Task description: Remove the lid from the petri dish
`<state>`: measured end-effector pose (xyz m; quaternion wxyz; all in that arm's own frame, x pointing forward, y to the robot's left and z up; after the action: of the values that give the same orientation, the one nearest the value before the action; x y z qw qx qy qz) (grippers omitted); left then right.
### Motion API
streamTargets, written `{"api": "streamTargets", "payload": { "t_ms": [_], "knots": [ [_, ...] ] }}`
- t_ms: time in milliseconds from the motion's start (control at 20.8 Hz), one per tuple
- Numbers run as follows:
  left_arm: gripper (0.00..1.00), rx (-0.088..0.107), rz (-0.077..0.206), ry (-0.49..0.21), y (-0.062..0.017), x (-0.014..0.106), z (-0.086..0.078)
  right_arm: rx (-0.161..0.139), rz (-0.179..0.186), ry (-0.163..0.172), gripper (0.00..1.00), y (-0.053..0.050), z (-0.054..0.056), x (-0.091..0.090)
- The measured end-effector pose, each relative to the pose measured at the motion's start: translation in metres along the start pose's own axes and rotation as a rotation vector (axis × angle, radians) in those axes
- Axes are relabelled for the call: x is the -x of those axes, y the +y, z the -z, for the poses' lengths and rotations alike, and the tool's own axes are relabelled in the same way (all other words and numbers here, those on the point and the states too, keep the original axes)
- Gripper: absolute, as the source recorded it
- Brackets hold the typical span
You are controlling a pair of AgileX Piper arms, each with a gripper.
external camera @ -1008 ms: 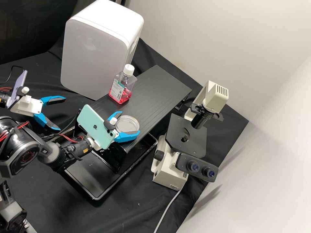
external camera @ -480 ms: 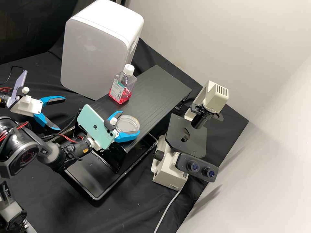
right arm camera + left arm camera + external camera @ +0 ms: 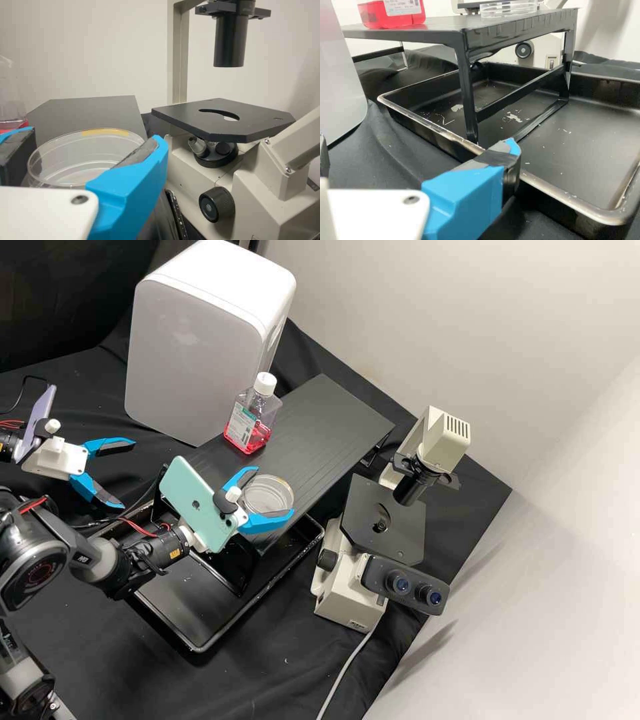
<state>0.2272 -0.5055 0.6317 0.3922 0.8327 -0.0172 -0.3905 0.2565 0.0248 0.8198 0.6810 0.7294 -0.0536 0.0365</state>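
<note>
Clear lid (image 3: 267, 497): pinched by right claw (image 3: 270, 492), just lifted, sep. underway
Base (image 3: 507, 7): seems left on shelf (image 3: 320, 420) below claw
Left claw (image 3: 128, 473): spread, idle

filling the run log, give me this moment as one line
right gripper: shut on dish | dish: at shelf end | lid: cannot tell if off | left gripper: open, by tray
</note>
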Motion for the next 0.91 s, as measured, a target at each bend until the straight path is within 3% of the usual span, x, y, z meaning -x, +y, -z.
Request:
{"api": "streamTargets", "payload": {
  "t_ms": [720,912],
  "knots": [
    [1.0,0.0,0.0,0.0,0.0,0.0,0.0,-0.021,-0.02,0.042,0.0,0.008,0.006,0.007],
    [1.0,0.0,0.0,0.0,0.0,0.0,0.0,-0.025,0.01,0.067,0.0,0.001,0.012,0.008]
  ]
}}
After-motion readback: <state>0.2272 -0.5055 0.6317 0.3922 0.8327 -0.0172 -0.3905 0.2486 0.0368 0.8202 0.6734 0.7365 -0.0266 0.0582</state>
